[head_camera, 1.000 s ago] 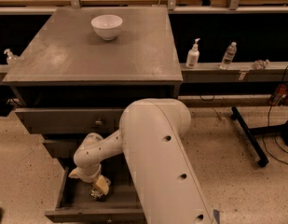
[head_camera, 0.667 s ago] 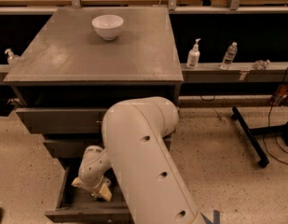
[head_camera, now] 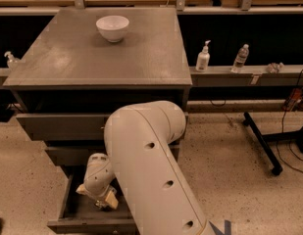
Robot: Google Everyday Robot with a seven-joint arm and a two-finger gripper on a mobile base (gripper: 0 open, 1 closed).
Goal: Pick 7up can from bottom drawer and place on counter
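One relation decides the lift: the robot's cream two-finger gripper [head_camera: 106,201] points down inside the deep grey pulled-out bottom drawer [head_camera: 67,205]. The small silver-white 7up can with green markings probably lies directly beneath or between the jaws, but the wrist and thick cream arm [head_camera: 151,165] hide it, so its long axis cannot be read. The jaws are released, not clenched on it; up and back from them, well apart, lies the wide matte-grey counter [head_camera: 92,58], with a round white bowl [head_camera: 112,27] at its far side.
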